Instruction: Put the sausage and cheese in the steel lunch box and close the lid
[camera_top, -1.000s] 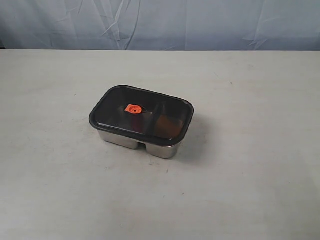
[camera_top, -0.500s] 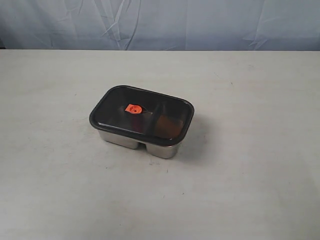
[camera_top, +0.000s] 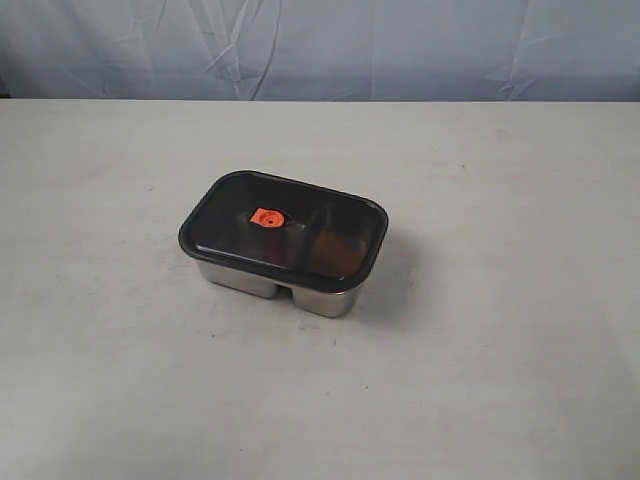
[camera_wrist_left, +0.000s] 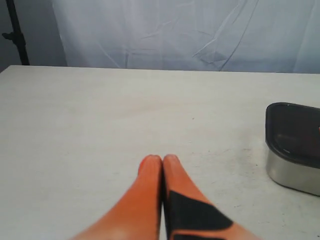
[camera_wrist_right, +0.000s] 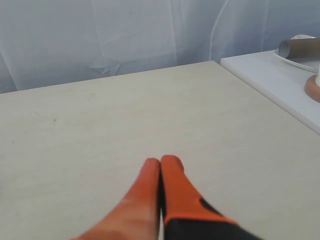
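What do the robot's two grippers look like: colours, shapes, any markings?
The left gripper has two slim, glossy orange fingers tapering to rounded tips; one carries an angular black patch farther back. The right gripper looks alike: orange tapered fingers, one black toward its base. No cables or lettering show, and the arms themselves are out of every view.

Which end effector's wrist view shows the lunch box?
The left end effector: its view shows the steel lunch box; that of the right end effector does not.
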